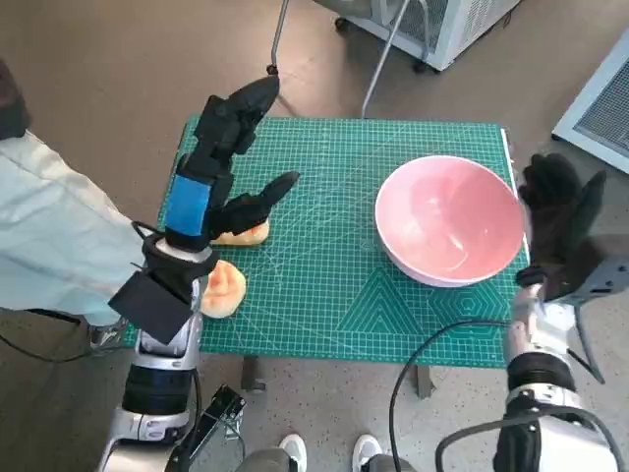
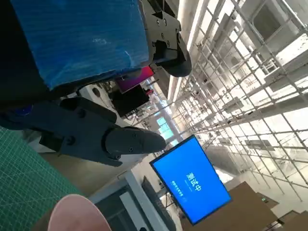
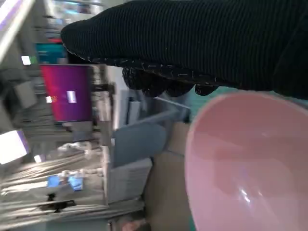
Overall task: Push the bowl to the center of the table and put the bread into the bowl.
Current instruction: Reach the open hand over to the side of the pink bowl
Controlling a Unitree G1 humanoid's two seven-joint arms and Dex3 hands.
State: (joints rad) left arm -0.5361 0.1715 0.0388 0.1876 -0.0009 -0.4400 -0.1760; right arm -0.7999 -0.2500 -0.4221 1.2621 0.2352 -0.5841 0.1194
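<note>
The left hand [image 1: 224, 162] is raised over the left part of the green surface [image 1: 324, 285], its blue-taped back turned up and its black fingers [image 1: 246, 103] spread, some stretched toward the far edge and one reaching out toward the middle. It holds nothing. The left wrist view shows the same hand [image 2: 91, 72] from behind, with the fingers [image 2: 130, 141] apart and nothing between them.

The right hand [image 1: 558, 221], in its black knitted glove, stands upright at the right edge of the surface, just beside the rim of the pink bowl [image 1: 449, 218]. Its fingers are extended and a little apart, and grip nothing. Whether the glove actually touches the bowl cannot be told; in the right wrist view the hand [image 3: 202, 43] lies close over the bowl [image 3: 245, 168].

The bowl sits on the right half of the surface, near its right edge, and is empty.

Two pieces of bread lie at the left side, well apart from the bowl. One piece [image 1: 246, 235] lies just under the left hand's outstretched finger, partly hidden by it. The other piece [image 1: 224, 288] lies nearer the front edge, beside the left wrist.
</note>
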